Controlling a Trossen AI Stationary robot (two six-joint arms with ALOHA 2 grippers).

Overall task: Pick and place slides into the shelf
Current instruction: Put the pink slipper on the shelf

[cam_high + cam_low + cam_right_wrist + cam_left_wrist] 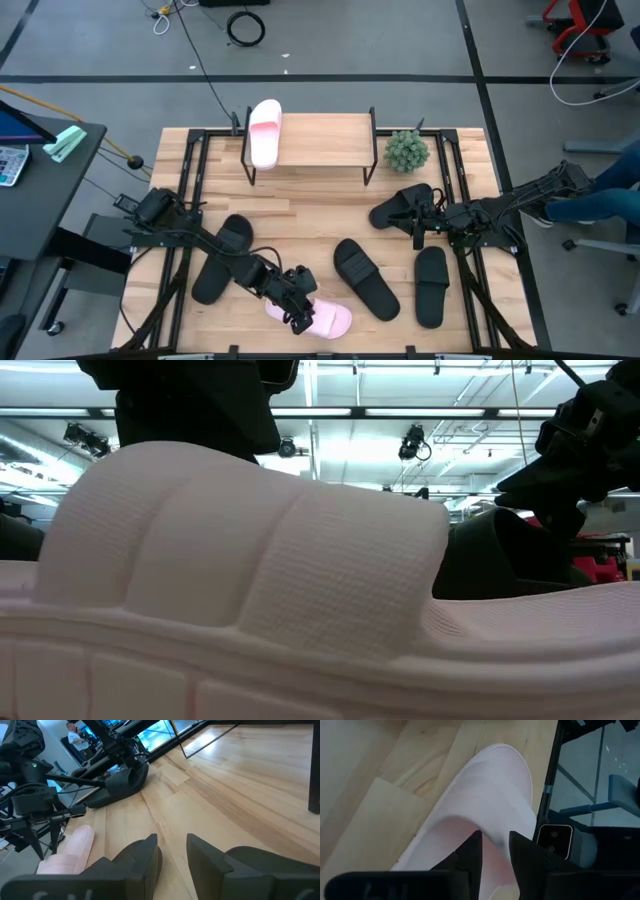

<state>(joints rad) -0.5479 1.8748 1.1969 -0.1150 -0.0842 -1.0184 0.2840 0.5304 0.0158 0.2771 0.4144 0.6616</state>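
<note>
A pale pink slide (325, 318) lies sole down at the table's near edge and fills the low view (250, 590). My left gripper (296, 302) is just over its strap, coming from above. A second pink slide (264, 132) lies on the left end of the shelf (320, 140). Several black slides lie on the table: one near left (222, 258), two near right (365, 278) (431, 285), one far right (398, 208). My right gripper (171, 845) hangs beside that far right one, fingers slightly apart with bare table between them. My left gripper (495, 847) has the pink slide's strap (496, 827) just below its two fingers, which come from above and slant down toward it. The gap between them is narrow and empty. The slide's sole (300, 680) rests flat on the table.
A small green plant (406, 150) stands right of the shelf. The shelf's top board is bare to the right of the pink slide. Bare table lies between the shelf and the black slides. The table's black frame rails (195, 170) run along both sides.
</note>
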